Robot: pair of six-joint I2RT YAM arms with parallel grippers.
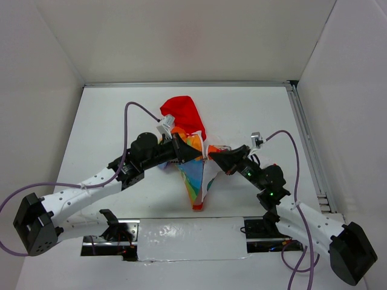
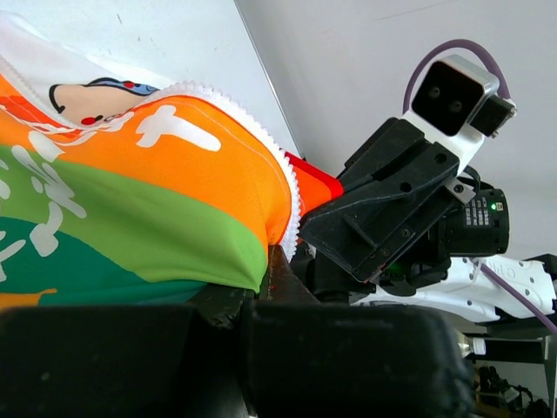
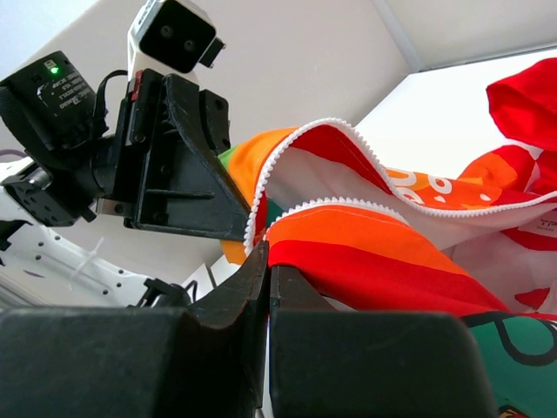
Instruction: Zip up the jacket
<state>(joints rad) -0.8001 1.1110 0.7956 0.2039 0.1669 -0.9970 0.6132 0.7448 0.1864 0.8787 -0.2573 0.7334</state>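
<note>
White table (image 1: pixel 121 115), plain white walls (image 1: pixel 181 36) closing it in at the back and both sides, metal rail (image 1: pixel 305 139) running along the table's right edge, glossy white sheet (image 1: pixel 190 238) lying flat at the near edge

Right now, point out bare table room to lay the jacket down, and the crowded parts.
Bare table: the far strip between red hood and back wall; left of the left arm; right, up to the rail. Crowded: the centre, where left gripper and right gripper pinch the jacket, and the near edge by the arm bases.
</note>
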